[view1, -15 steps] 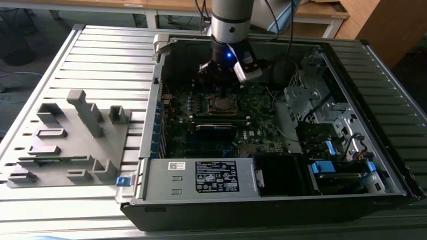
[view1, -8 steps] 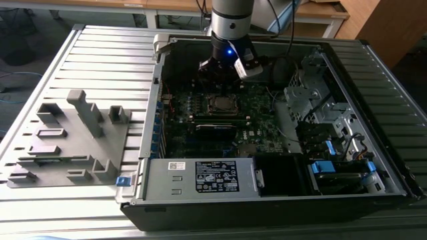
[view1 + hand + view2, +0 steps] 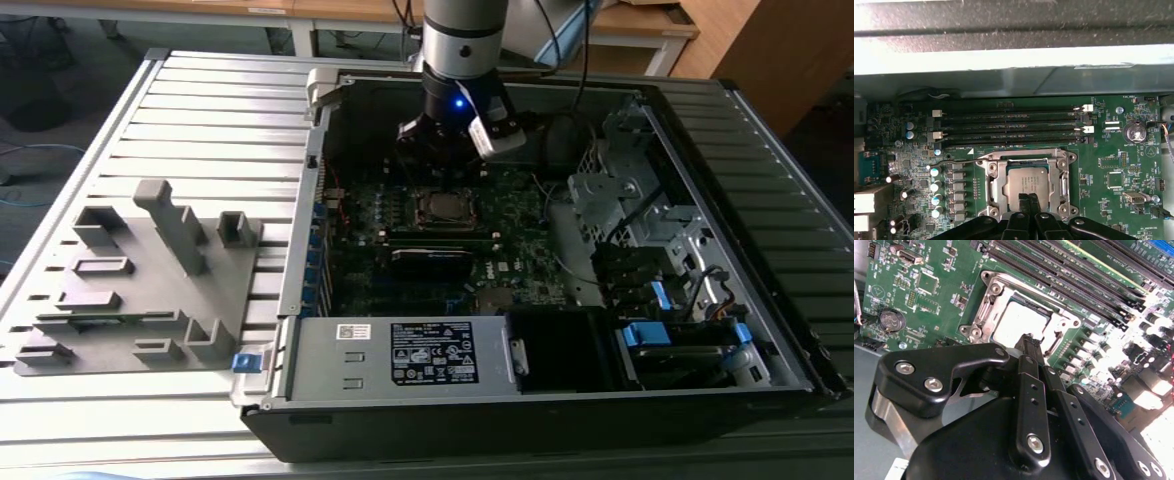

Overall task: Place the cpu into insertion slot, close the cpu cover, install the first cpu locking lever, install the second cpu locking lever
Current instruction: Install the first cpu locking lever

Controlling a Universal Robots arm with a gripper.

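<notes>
Over the middle of the open black computer case [image 3: 534, 425], the grey robot arm [image 3: 465, 40] drops almost straight down from 12 o'clock in the exterior view. Its wrist is vertical and its black end effector [image 3: 449, 180] [image 3: 1028, 342] [image 3: 1029, 197] points at the green motherboard [image 3: 534, 240]. Its 2 fingers [image 3: 1030, 390] are pressed together with nothing visible between them. Their tips hang just over one edge of the cpu cover; I cannot tell whether they touch it.

The small square cpu [image 3: 443, 208] [image 3: 1016, 322] [image 3: 1026, 182], with a dull silver top, lies flat in the square black insertion slot [image 3: 1030, 306]. The silvery metal cpu cover [image 3: 1004, 294] [image 3: 998, 185], with a square cut-out, lies down around it. A thin wire locking lever [image 3: 954, 162] juts out from one corner of the cover; I cannot tell whether it is latched.

In the exterior view, long black memory slots [image 3: 434, 240] [image 3: 1009, 125] run just beside the socket at 6 o'clock, with the labelled grey power supply box [image 3: 400, 355] farther that way. A metal drive cage [image 3: 627, 190] stands near at 3 o'clock. Outside the case at 9 o'clock, a grey moulded fixture block [image 3: 134, 280] rests on the slatted metal desk [image 3: 200, 110].
</notes>
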